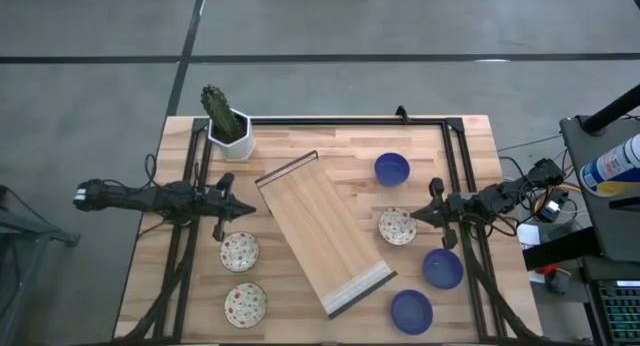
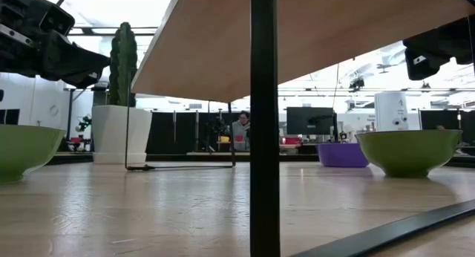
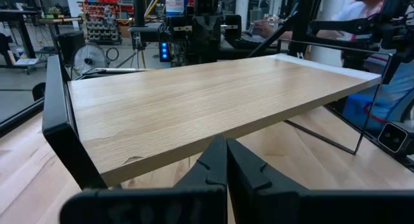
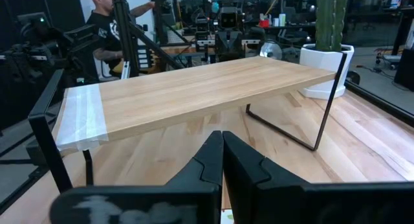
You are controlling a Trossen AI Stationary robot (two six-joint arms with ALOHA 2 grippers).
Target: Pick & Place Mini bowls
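While our left gripper (image 1: 243, 210) and right gripper (image 1: 414, 216) wait pressed together at the bench's side edges, nothing is held; the mini bowls (image 1: 240, 251) sit free around the wooden shelf (image 1: 322, 231). We guess they go onto it.

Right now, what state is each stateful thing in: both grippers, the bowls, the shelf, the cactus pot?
Left gripper: shut, empty, beside the shelf.
Right gripper: shut, empty, over a patterned bowl.
Blue bowls: upright, empty.
Patterned bowls: upright, empty.
Wooden shelf: standing, bare.
Cactus pot: upright.
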